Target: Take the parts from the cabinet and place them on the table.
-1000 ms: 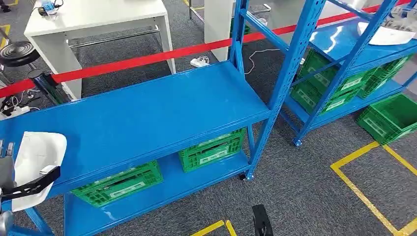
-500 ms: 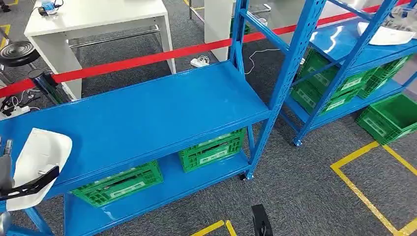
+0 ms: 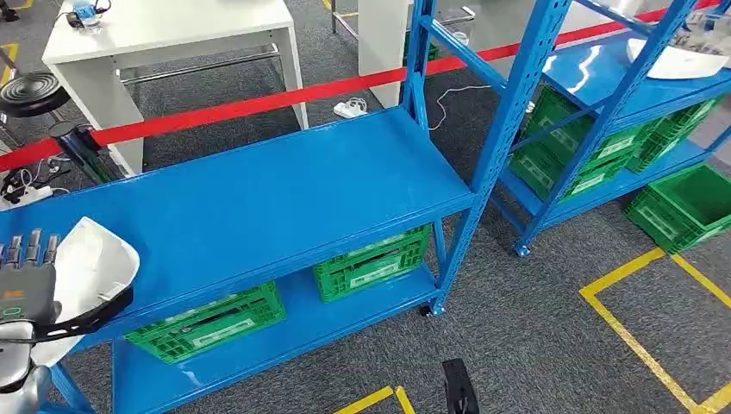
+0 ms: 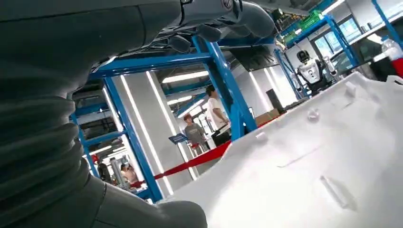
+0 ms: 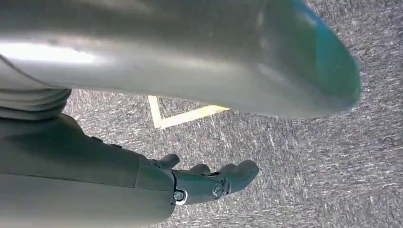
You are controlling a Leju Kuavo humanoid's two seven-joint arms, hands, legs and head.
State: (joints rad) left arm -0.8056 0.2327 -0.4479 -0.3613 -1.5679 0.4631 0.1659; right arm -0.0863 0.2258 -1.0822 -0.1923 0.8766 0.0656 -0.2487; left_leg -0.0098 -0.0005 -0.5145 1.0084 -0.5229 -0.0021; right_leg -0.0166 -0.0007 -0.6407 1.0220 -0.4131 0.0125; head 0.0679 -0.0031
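Blue cabinet (image 3: 284,194) shelves on grey carpet, a white part at the near end.

The cabinet's upper shelf runs from 8 o'clock toward 1 o'clock in the head view; a white part (image 3: 90,267) lies at its 8 o'clock end, overhanging the front edge. On the lower shelf stand two green crates (image 3: 371,261), side by side. A second blue rack (image 3: 603,95) at 2 o'clock carries another white part (image 3: 677,62) on its upper shelf and green crates below, with one more green crate (image 3: 685,207) on the floor (image 3: 534,328) beside it. A white surface (image 3: 172,30) stands at 11 o'clock.
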